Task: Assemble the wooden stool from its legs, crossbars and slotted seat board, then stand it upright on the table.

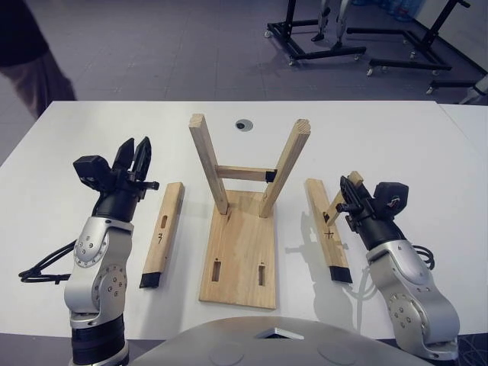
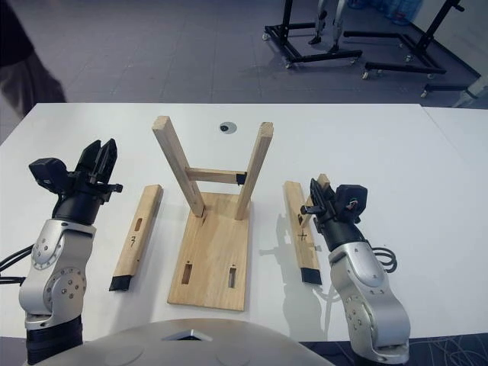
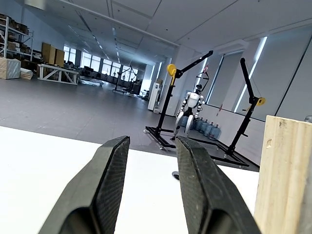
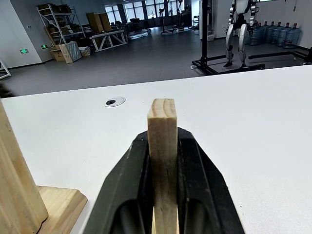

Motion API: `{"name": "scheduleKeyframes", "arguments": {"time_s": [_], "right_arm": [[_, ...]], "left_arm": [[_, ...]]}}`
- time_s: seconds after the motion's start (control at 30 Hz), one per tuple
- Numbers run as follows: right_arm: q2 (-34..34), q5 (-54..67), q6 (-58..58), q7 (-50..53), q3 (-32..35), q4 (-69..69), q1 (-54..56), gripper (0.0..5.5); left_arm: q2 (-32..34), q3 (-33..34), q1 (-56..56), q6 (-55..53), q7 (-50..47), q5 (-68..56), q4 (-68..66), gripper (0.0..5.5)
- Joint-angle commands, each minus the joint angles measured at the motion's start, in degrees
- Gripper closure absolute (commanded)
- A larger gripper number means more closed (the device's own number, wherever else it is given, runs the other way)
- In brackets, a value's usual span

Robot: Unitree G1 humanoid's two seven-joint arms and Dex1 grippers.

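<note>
A: Right hand (image 1: 345, 187) clamped on a crossbar (image 4: 162, 126). Its low end meets the loose leg (image 1: 324, 229) just under that hand. Left hand (image 1: 135, 156) has a narrow gap and holds nothing, with the second leg (image 1: 164, 232) beside it. Seat board (image 1: 240, 259) is between the hands, flat on the surface (image 1: 412, 145), with upright legs (image 1: 286, 168) in it.

B: Risk?

A: Crossbar could jam crooked in the slot or drag the leg. Can't tell if it's seated, the hand hides the joint.

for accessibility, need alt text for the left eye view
A slotted seat board lies flat on a table, two upright legs in its far end joined by a crossbar. One loose leg lies left of it, a second leg right, where the right gripper is shut on a short wooden bar; the left gripper is open.
</note>
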State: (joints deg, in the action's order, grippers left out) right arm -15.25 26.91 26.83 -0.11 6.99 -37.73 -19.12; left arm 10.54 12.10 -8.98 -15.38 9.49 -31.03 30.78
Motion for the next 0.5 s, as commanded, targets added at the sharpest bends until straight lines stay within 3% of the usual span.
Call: {"name": "scheduleKeyframes", "arguments": {"time_s": [0.03,0.33,0.5], "right_arm": [[0.71,-2.05,1.65,0.58,-0.10,1.79,0.99,5.11],[3.87,-4.54,0.61,-0.03,-0.71,3.99,0.58,5.11],[5.90,-5.30,-9.33,-5.81,-0.33,9.77,-5.54,5.11]], "left_arm": [[0.60,-0.65,0.15,-0.97,0.90,0.54,-1.17,3.81],[0.82,-1.64,0.60,-1.06,2.12,1.21,-2.33,3.81],[0.80,-1.71,0.27,-0.67,2.51,1.53,-3.22,3.81]]}}
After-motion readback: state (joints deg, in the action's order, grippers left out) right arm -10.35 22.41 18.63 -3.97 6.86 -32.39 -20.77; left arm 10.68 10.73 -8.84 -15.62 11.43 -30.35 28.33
